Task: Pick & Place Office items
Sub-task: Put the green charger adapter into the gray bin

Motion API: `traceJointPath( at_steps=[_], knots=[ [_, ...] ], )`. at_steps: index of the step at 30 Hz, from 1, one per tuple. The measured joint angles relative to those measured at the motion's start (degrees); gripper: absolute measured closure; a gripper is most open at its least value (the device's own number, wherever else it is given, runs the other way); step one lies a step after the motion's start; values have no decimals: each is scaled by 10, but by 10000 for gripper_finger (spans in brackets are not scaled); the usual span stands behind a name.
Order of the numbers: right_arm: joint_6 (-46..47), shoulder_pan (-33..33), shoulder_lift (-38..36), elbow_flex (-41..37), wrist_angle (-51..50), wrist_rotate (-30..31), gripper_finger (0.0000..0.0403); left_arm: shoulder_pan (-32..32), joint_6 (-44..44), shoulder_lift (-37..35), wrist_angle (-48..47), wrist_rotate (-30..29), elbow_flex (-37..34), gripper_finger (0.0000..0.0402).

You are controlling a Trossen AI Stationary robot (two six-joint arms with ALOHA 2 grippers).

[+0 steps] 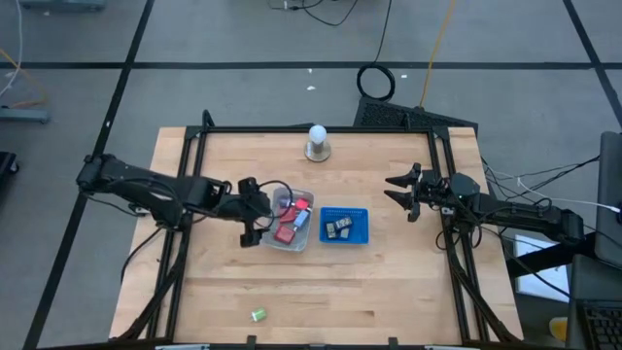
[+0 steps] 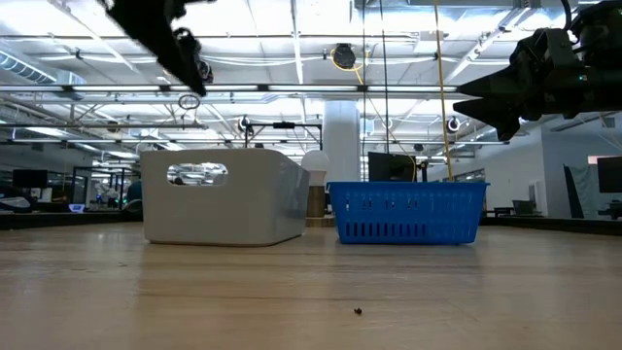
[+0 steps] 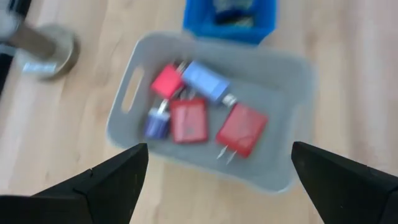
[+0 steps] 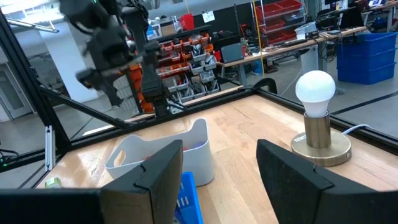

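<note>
I had the left gripper (image 1: 255,226) hanging wide open over the tray (image 1: 275,240) at centre frame, empty, with red and blue items (image 3: 205,112) in it. The right gripper (image 1: 400,191) waited part-open, empty, centre right. Next, I judged, came the green item (image 1: 259,315) at lower left on the wooden table (image 1: 389,282); a workshop lay behind.

Left tool (image 1: 251,212) spread wide, empty; right tool (image 1: 399,191) partly apart, raised.
</note>
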Motion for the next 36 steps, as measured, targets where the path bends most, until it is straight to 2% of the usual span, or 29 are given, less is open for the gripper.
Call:
traceJointPath(
  at_steps=[7,14,16,23,30,36],
  knots=[
    [0,0,0,0,0,0,206,-5,1,0,0,55,75,4],
    [0,0,0,0,0,0,206,-26,-11,0,5,85,99,4],
    [0,0,0,0,0,0,206,-31,-40,0,2,95,99,5],
    [0,0,0,0,0,0,206,-108,-117,-15,-23,47,99,4],
    [0,0,0,0,0,0,206,-164,-240,-10,-31,58,100,4],
    [0,0,0,0,0,0,206,-201,-323,35,-41,65,106,4]
  ],
)
